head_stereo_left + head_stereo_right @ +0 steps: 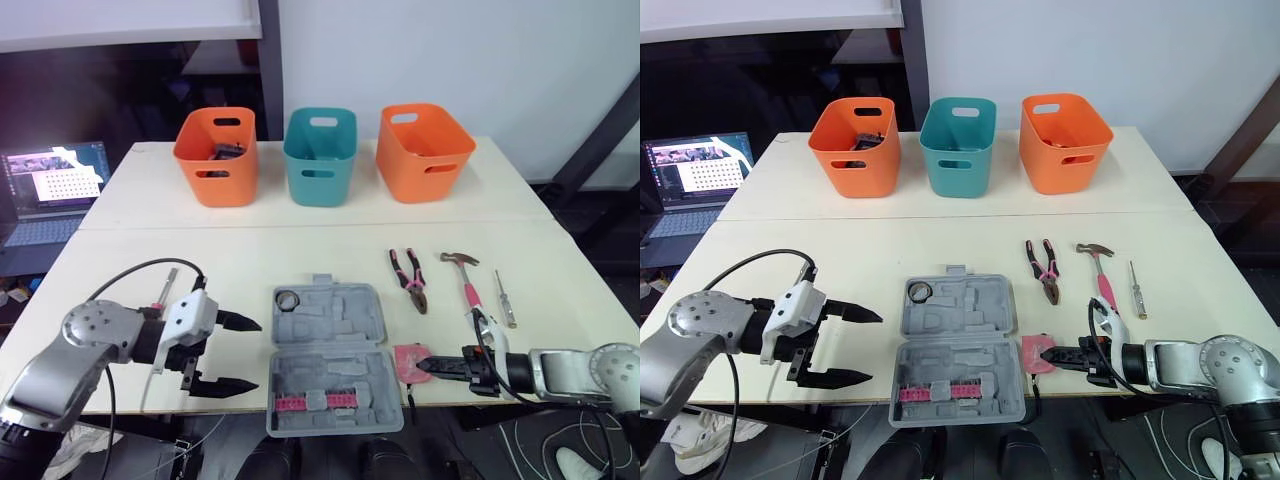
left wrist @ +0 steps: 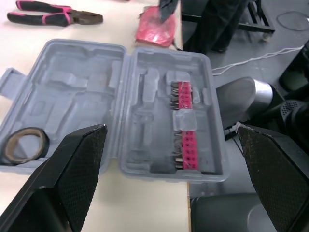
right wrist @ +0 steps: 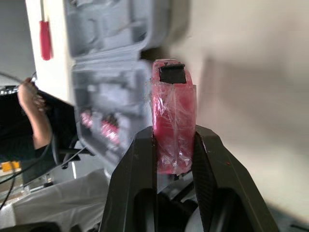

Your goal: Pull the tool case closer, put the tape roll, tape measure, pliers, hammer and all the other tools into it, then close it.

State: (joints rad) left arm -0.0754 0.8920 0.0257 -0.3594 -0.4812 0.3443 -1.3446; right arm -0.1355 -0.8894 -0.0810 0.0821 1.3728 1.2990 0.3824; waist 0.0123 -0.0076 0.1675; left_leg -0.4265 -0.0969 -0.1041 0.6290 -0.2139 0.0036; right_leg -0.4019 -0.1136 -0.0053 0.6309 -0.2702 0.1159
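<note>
Gripping pink tape measure by flat sides: right pincer, open tool case just beyond its tip. Likely slippery under wrapping, stiff, light; left pincer wide, empty, at case's other side.

Head views overlook the table; wrist views closely share tool case.

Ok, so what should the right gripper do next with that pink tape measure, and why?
Probably let go of the tape measure beside the open tool case: the right gripper is shut on it, and it sits just right of the case, outside it.
</note>
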